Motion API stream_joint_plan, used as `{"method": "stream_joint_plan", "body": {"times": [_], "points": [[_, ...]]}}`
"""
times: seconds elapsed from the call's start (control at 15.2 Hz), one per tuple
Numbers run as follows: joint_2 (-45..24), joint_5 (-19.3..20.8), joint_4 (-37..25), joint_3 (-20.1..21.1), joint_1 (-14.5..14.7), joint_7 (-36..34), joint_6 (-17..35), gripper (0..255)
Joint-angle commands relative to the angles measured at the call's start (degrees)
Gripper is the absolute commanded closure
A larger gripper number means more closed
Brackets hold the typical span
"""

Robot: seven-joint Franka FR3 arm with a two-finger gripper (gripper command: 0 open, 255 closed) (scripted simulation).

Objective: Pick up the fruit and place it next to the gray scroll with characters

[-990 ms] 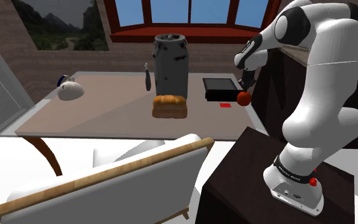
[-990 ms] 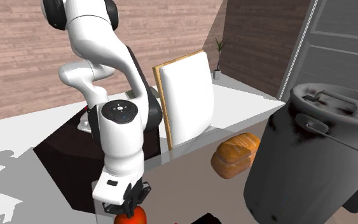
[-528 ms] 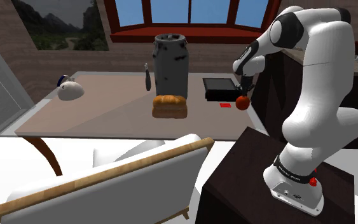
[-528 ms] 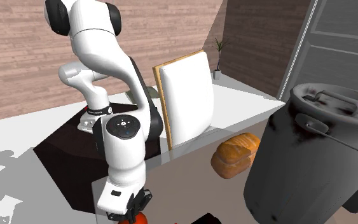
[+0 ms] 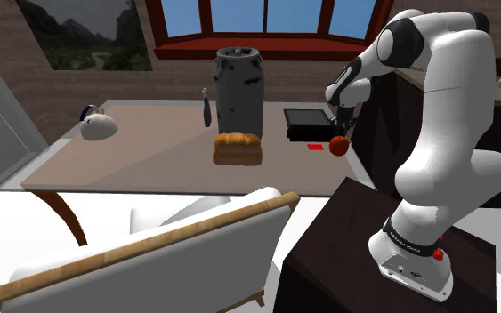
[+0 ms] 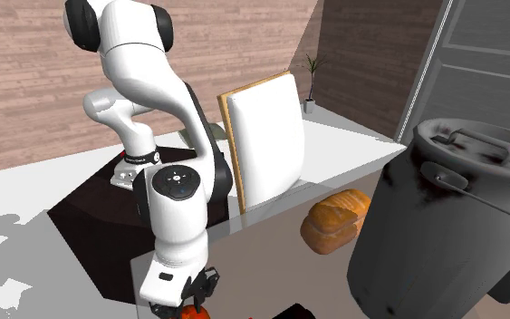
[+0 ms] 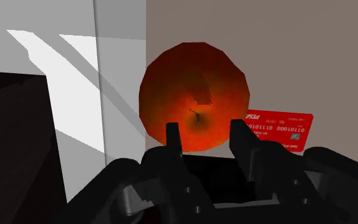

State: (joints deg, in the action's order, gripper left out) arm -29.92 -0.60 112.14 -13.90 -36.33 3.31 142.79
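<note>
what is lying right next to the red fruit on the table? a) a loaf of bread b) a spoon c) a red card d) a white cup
c: a red card lies flat on the table just beside the fruit

Printed in white on the red card (image 7: 279, 129) just beside the fruit (image 7: 195, 95): digit rows, perhaps "0100110 0000110"; corner logo illegible.
</note>
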Motion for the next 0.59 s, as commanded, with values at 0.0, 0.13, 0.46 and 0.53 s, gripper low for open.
{"method": "stream_joint_plan", "body": {"times": [0.0, 0.13, 0.46, 0.53], "points": [[0.0, 0.0, 0.0, 0.0, 0.0, 0.0, 0.0, 0], [0.0, 0.0, 0.0, 0.0, 0.0, 0.0, 0.0, 0], [4.4, 1.0, 0.1, -0.7, 1.0, -0.7, -4.2, 0], [5.5, 1.3, 0.0, -0.8, 1.2, -0.8, -5.4, 0]]}}
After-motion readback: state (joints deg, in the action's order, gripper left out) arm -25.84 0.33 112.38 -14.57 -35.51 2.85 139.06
